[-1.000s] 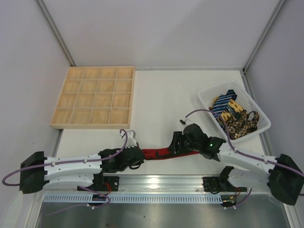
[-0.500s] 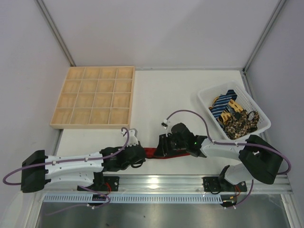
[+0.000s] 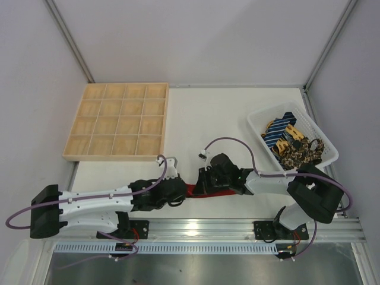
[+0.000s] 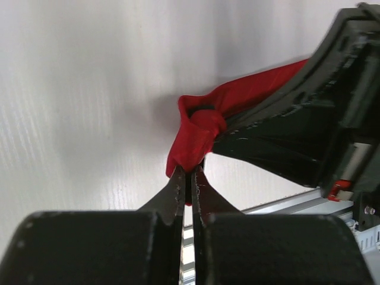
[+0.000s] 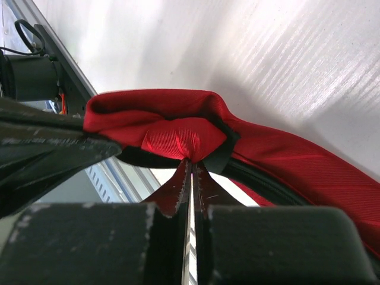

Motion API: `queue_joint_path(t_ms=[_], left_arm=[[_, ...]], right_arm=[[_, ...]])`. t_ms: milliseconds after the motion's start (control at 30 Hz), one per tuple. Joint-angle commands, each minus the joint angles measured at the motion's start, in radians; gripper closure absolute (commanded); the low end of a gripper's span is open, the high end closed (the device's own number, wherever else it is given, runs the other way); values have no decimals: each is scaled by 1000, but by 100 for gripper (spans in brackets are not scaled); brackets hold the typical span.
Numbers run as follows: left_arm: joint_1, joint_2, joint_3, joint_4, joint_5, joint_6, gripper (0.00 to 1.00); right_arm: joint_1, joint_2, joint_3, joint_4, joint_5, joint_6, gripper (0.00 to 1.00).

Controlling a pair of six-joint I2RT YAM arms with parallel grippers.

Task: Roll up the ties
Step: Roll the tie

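Note:
A red tie (image 3: 191, 189) lies between my two grippers near the table's front edge, mostly hidden under them from above. My left gripper (image 4: 190, 170) is shut on a bunched red fold (image 4: 196, 133) of it. My right gripper (image 5: 191, 161) is shut on another red fold (image 5: 178, 136), close against the left gripper. From above the left gripper (image 3: 177, 191) and right gripper (image 3: 200, 184) nearly touch. More ties (image 3: 291, 142), navy striped, mustard and speckled, lie piled in a white basket (image 3: 259, 122).
A wooden tray (image 3: 117, 122) with many square compartments sits at the back left. The white basket stands at the right edge. A metal rail (image 3: 202, 228) runs along the front. Purple cables (image 3: 231, 142) loop off both arms.
My right gripper has moved left along the red tie toward the left gripper and has shut on the fabric. The left gripper stays shut and has shifted slightly right.

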Motion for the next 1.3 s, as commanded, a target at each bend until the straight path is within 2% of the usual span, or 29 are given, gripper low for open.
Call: queue_joint_path(t_ms=[0,233,567,667,800,933,1033,1267], left_arm=[[-2,41,94,8,20,56,100],[-3,185,155,38,75,82,100],[-1,302,215,84,96,114,99],[-1,330,235,64,98,109,99],[0,325,223,64,98,100,100],[3,357,238,64,110,109,100],[2,386,256,60,119,114,100],[3,409,276,70,123,128,99]], right_arm=[[3,30,46,53,-21,-7,99],[-11,82,46,121,-66,13,100],[-47,95,28,178,-135,68,98],[-51,78,42,110,-124,56,98],[-63,0,72,-72,-19,1,95],[-105,-58,91,-207,95,16,89],[-126,-94,83,-267,173,10,85],[-166,-74,75,-315,222,-27,82]])
